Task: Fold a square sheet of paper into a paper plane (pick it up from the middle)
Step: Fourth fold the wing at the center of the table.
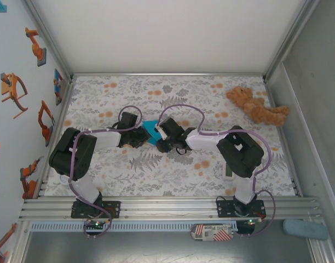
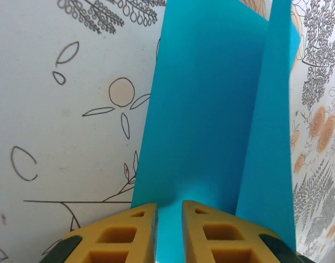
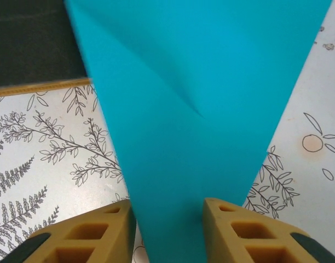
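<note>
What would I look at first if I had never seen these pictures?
The bright blue paper jumps out first, partly folded, in the middle of the flowery table. The left gripper pinches it, and it also sits between the fingers of the right gripper. A brown teddy bear lies near the table's far right corner.

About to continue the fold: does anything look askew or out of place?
A slanted buckle runs across the blue paper in the right wrist view, not a clean fold. A brown teddy bear lies sprawled at the far right of the table, apart from the work.
</note>
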Controlling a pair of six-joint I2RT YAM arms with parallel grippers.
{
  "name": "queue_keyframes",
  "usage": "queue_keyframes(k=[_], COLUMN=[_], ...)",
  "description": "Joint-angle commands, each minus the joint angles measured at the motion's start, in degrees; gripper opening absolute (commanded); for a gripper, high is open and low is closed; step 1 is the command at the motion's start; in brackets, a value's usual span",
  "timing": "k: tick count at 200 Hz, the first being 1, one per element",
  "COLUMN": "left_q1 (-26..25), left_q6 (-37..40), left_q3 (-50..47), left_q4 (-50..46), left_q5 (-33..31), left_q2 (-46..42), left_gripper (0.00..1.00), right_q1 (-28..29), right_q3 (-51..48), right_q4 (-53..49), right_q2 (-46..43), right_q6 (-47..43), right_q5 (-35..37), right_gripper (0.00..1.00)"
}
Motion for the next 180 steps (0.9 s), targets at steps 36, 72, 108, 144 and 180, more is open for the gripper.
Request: queue_keyframes(k=[36, 72, 108, 144, 180], left_q1=[0.1, 0.1, 0.1, 0.1, 0.1], left_q6=[-0.2, -0.3, -0.2, -0.3, -0.1], left_q3=[0.4, 0.1, 0.1, 0.1, 0.2], left_q4=[-1.0, -1.1, -1.4, -1.4, -1.7], left_q5=[1.5, 1.4, 1.2, 1.0, 0.8], left_q2=[1.2, 0.9, 0.7, 0.6, 0.2], left_gripper=[0.21, 0.21, 0.22, 0.22, 0.22], right_q1=[1.0, 1.1, 1.2, 1.2, 1.2], right_q3=[3.2, 3.3, 3.0, 2.7, 2.5], right_q4=[-2.3, -2.1, -1.9, -1.6, -1.5], right_q2=[1.1, 1.9, 1.8, 1.4, 1.3], right_q6=[-2.3, -2.4, -2.6, -2.8, -3.2], right_q5=[4.0, 3.9, 4.1, 3.1, 1.5], right_gripper=[0.35, 0.34, 0.29, 0.2, 0.14])
